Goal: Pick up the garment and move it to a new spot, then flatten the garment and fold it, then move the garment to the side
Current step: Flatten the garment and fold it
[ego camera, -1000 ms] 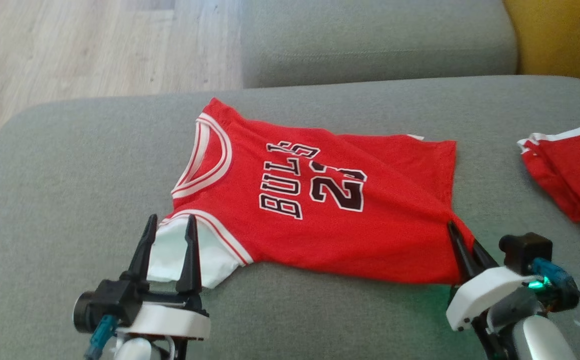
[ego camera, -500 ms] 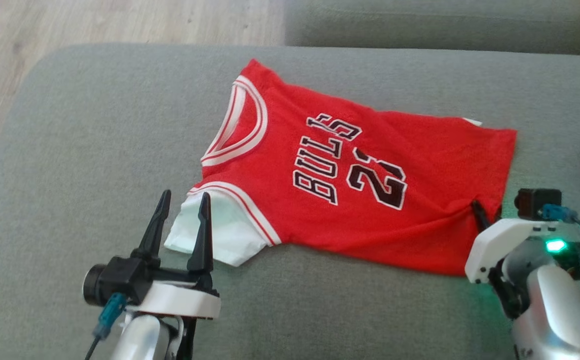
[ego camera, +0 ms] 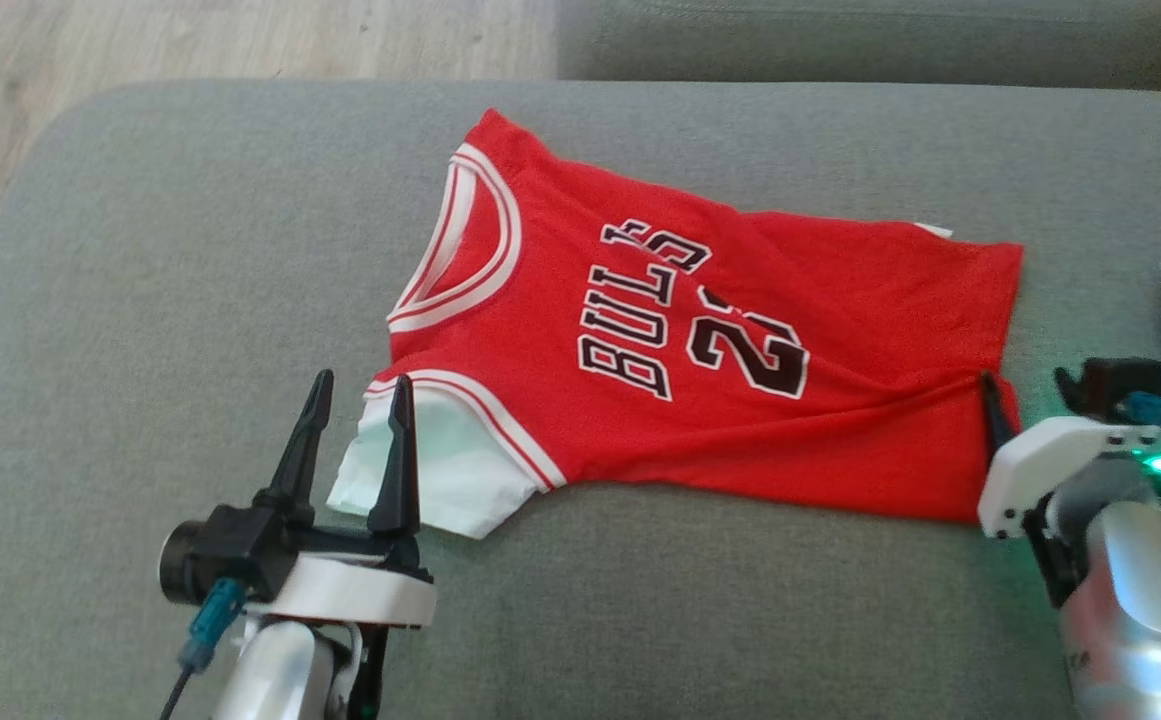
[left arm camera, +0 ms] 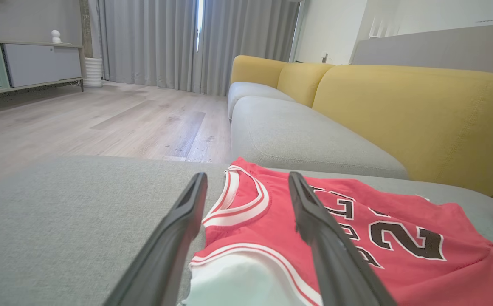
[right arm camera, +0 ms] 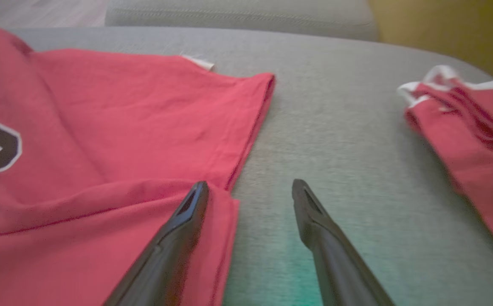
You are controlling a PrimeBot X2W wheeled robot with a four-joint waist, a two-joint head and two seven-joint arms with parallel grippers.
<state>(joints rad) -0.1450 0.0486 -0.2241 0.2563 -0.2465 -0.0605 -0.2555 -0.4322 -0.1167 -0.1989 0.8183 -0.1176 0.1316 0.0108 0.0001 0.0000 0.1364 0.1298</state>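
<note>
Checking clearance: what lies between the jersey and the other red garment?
Bare grey cushion, right wrist view; right gripper straddles the jersey edge.

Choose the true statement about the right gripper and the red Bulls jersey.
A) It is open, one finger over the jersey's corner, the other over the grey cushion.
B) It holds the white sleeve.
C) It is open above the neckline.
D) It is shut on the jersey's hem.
A: in the right wrist view the right gripper is open, with one finger over a corner of the red Bulls jersey and the other over the bare grey cushion.
</note>
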